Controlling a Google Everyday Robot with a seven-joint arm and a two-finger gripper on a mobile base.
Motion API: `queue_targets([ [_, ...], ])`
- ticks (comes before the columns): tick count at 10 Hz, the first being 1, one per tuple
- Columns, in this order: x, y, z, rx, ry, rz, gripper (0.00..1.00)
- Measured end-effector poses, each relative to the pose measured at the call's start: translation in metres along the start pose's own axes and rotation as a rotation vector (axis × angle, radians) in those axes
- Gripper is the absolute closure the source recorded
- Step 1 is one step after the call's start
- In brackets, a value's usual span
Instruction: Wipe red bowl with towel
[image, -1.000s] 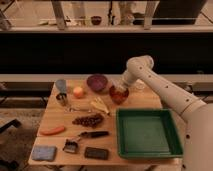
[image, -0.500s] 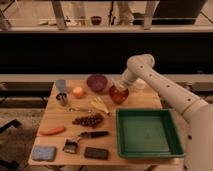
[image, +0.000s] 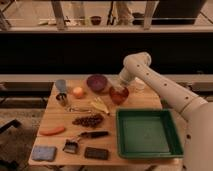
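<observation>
The red bowl (image: 119, 95) sits upright on the wooden table (image: 145, 100), near the middle of its back half. My gripper (image: 120, 86) hangs right over the bowl's back rim, with the white arm (image: 160, 85) reaching in from the right. A blue-grey towel (image: 44, 152) lies flat at the table's front left corner, far from the gripper. I cannot see anything held in the gripper.
A purple bowl (image: 97, 82) stands just left of the red bowl. A green tray (image: 146, 133) fills the front right. An orange (image: 78, 92), a can (image: 61, 86), a banana (image: 99, 106), grapes (image: 89, 120), a carrot (image: 52, 130), a brush (image: 85, 136) and a dark block (image: 96, 153) lie on the left half.
My gripper has barely moved, still over the red bowl. Nothing on the table has moved.
</observation>
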Motion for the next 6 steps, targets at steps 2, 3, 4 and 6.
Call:
queue_targets([
  [2, -0.0016, 0.0003, -0.0005, 0.003, 0.005, -0.008, 0.20],
  [3, -0.0038, 0.0011, 0.0005, 0.003, 0.006, -0.014, 0.20],
  [4, -0.0066, 0.0021, 0.0014, 0.003, 0.008, -0.021, 0.20],
  [6, -0.0076, 0.0021, -0.0024, 0.021, 0.006, -0.028, 0.20],
])
